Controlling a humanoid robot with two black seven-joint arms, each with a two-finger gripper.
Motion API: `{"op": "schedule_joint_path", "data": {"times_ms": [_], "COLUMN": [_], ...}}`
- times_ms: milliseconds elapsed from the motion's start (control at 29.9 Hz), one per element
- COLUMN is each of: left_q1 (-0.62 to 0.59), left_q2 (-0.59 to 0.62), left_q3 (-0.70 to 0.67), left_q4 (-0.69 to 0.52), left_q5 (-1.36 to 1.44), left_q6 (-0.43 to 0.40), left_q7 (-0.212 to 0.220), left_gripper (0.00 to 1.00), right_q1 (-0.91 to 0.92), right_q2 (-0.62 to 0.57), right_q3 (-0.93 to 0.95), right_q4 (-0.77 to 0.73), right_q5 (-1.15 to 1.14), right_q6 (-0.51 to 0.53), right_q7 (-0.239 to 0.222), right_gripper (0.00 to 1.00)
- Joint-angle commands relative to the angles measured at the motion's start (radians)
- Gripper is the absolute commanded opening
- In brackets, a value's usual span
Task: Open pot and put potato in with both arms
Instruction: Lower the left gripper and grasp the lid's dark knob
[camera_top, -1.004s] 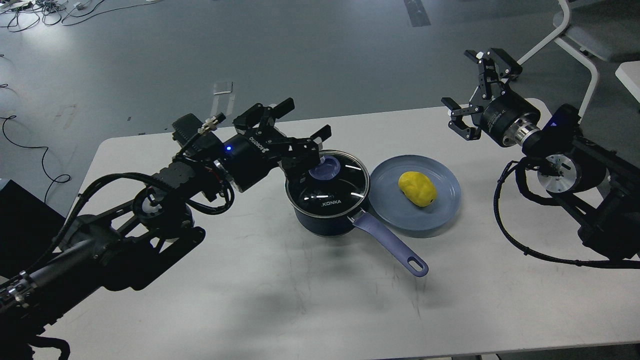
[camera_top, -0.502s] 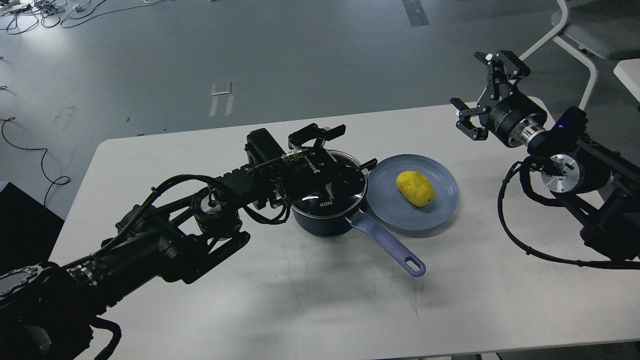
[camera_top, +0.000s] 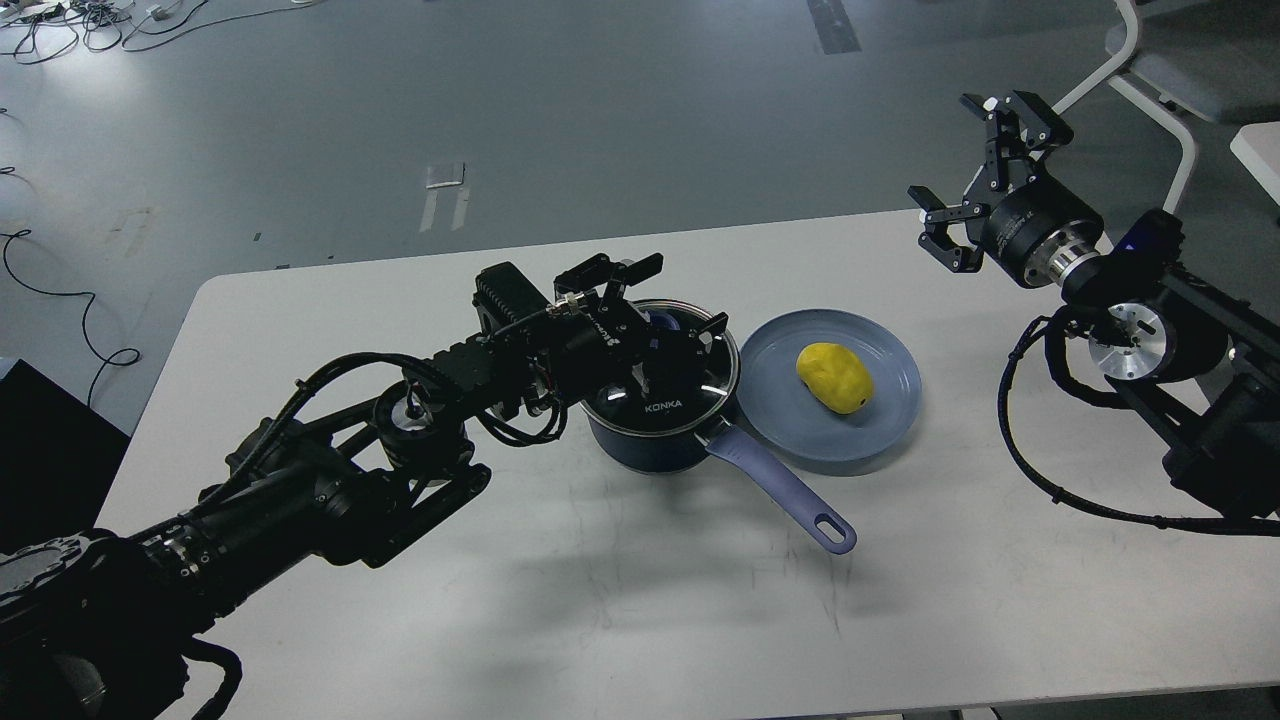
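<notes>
At mid-frame the left gripper (camera_top: 668, 303) hangs spread wide over the lid (camera_top: 690, 375) on the pot (camera_top: 655, 445), the potato (camera_top: 835, 377) lies on the plate (camera_top: 780, 425) just right, and the right gripper (camera_top: 985, 180) gapes empty at upper right.

A white table (camera_top: 600, 620) with rounded corners stood on a grey floor (camera_top: 600, 110). On it, right of centre, lay a flat blue plate (camera_top: 790, 440). Faint scuff marks showed on the tabletop near its front. Black cables (camera_top: 60, 20) lay tangled on the floor at the far left corner, and one more cable (camera_top: 70, 300) looped beside the table's left end. A white chair frame (camera_top: 1150, 100) stood at the far right. Pale tape marks (camera_top: 443, 178) stuck to the floor behind the table.
</notes>
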Motion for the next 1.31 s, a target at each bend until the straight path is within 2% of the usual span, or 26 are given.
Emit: {"op": "schedule_joint_path", "data": {"times_ms": [0,234,1272], "left_q1": [0.03,0.061,0.065], "left_q2": [0.02,0.019,0.007], "left_q3": [0.011,0.011,0.012], "left_q4": [0.001,0.002,0.061], "left_q5": [-0.002,-0.001,-0.022], "left_q6": [0.009,0.011,0.032], "left_q7": [-0.002,-0.002,-0.003], "left_gripper": [0.98,0.98,0.98], "right_q1": [0.002,0.002,-0.001], "right_q2": [0.0,0.0,-0.011], "right_q3": [-0.001,-0.001,-0.003], "right_q4": [0.0,0.0,0.0], "right_q5": [0.0,0.0,-0.002], "right_q6": [0.0,0.0,0.002], "right_q7": [0.0,0.0,0.0], "right_gripper": [1.0,1.0,1.0]}}
